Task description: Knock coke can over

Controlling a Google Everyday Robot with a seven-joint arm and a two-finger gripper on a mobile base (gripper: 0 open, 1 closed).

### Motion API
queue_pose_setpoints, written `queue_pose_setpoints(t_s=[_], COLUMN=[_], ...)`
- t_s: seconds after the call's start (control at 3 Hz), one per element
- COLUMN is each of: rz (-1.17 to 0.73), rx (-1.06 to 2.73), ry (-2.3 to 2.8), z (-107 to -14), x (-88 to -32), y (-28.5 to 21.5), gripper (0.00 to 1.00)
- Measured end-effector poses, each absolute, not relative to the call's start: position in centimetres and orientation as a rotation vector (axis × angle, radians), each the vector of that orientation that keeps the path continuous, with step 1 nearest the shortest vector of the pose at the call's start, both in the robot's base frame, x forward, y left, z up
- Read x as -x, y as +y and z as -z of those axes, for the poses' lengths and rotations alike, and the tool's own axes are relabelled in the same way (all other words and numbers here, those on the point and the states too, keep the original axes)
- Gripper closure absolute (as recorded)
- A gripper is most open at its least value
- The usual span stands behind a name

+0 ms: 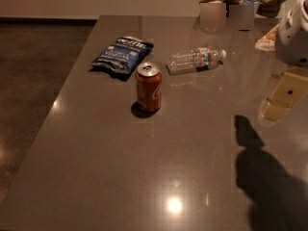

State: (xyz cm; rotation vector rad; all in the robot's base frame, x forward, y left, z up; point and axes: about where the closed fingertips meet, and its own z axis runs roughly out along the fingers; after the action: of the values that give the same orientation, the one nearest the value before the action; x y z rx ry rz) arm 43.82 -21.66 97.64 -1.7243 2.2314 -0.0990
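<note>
The red coke can (pixel 148 86) stands upright on the grey table (pixel 96 167), left of centre, with its silver top and pull tab facing up. My gripper (pixel 284 97) is at the right edge of the view, pale yellow below the white arm housing (pixel 294 32). It is well to the right of the can and a little nearer than it, and touches nothing. Its dark shadow (pixel 262 172) falls on the table at the lower right.
A blue chip bag (pixel 122 54) lies just behind and left of the can. A clear plastic water bottle (pixel 195 59) lies on its side behind and right of it. A bluish-topped can (pixel 250 0) stands at the far back right. The table's left edge drops to dark floor.
</note>
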Motion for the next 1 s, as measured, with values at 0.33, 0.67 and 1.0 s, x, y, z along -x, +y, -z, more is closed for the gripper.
queue_pose_setpoints(t_s=[0.33,0.67,1.0], rz=[0.099,0.045,-0.046], rx=[1.724,1.730,1.713], ry=[2.231,2.225,2.190], z=[-97.6,-97.6,-96.9], x=[-43.8,-44.4,-46.1], y=[-21.7,-21.0,-19.5], gripper=[0.00,0.00,0.00])
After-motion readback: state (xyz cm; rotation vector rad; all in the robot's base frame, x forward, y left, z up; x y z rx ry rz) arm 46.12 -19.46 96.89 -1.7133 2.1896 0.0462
